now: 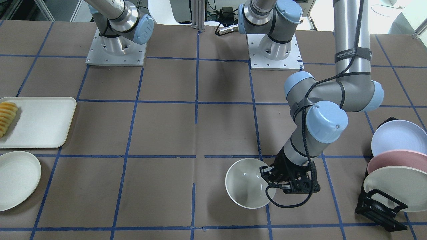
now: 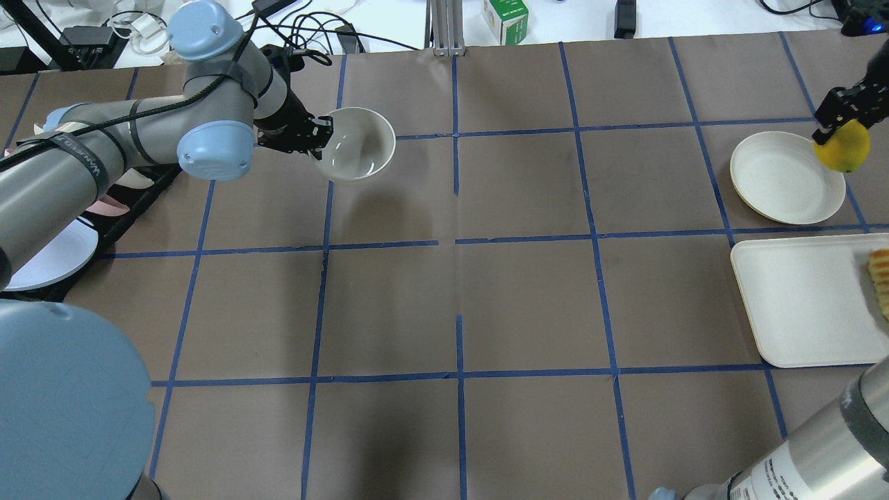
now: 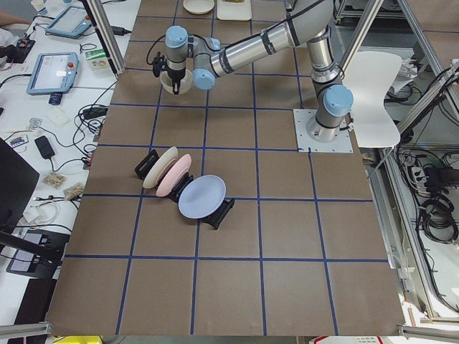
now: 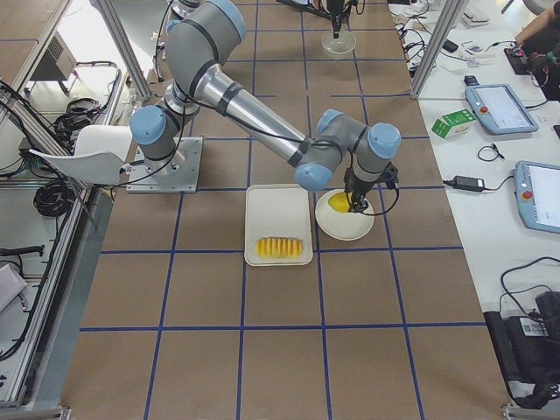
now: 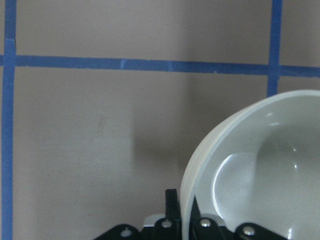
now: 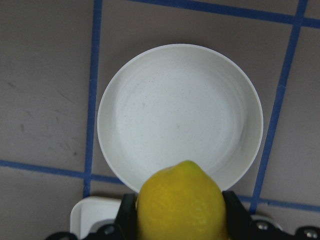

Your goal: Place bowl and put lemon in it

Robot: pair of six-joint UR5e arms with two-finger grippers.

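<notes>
My left gripper is shut on the near rim of the off-white bowl and holds it upright a little above the table, with its shadow below. The bowl also shows in the front view and the left wrist view, and it is empty. My right gripper is shut on the yellow lemon and holds it above the far edge of the flat cream plate. In the right wrist view the lemon sits between the fingers, over the plate.
A white rectangular tray with sliced ridged yellow food lies next to the cream plate. A black rack with a blue, a pink and a cream plate stands beside my left arm. Blue tape lines grid the brown table.
</notes>
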